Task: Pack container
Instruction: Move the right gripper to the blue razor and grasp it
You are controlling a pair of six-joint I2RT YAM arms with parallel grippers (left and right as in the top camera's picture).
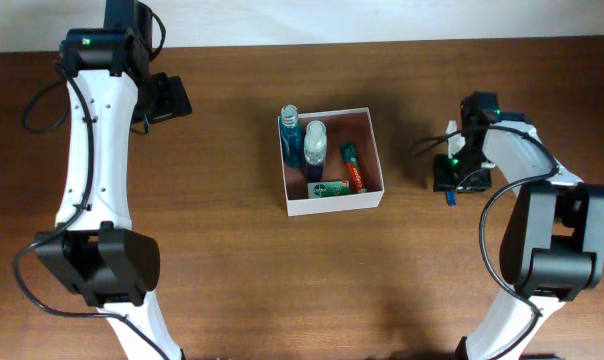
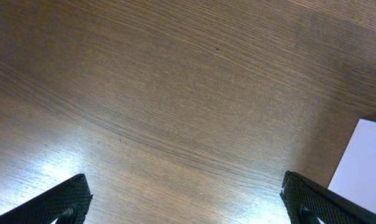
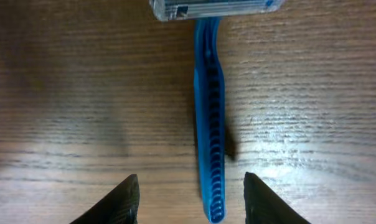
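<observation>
**Right jaws astride the razor, left jaws wide over bare wood**

In the right wrist view, the right gripper (image 3: 191,180) points straight down at the table (image 3: 63,93). Its two dark fingertips (image 3: 124,200) sit at the bottom of the frame, apart. The blue razor (image 3: 210,124) lies flat between them, handle running up the frame to its clear head at the top edge. Wood shows on both sides of the handle – more on the left than on the right – so neither finger touches it.

The left gripper (image 2: 185,199) is also spread wide, a fingertip in each bottom corner of its own view and only wood grain between. A white wall of the container (image 2: 362,165) cuts into the lower right of that frame.

From overhead, the right arm bends back from the lower right so its gripper (image 1: 450,180) hangs at mid right. The left arm stretches up the left side, its gripper (image 1: 170,98) at upper left.

The container (image 1: 332,207) sits at centre, well apart from both grippers, with open table all round. It holds a blue bottle (image 1: 291,140), a clear bottle (image 1: 314,142), a green tube (image 1: 328,188) and a red tube (image 1: 354,166).
</observation>
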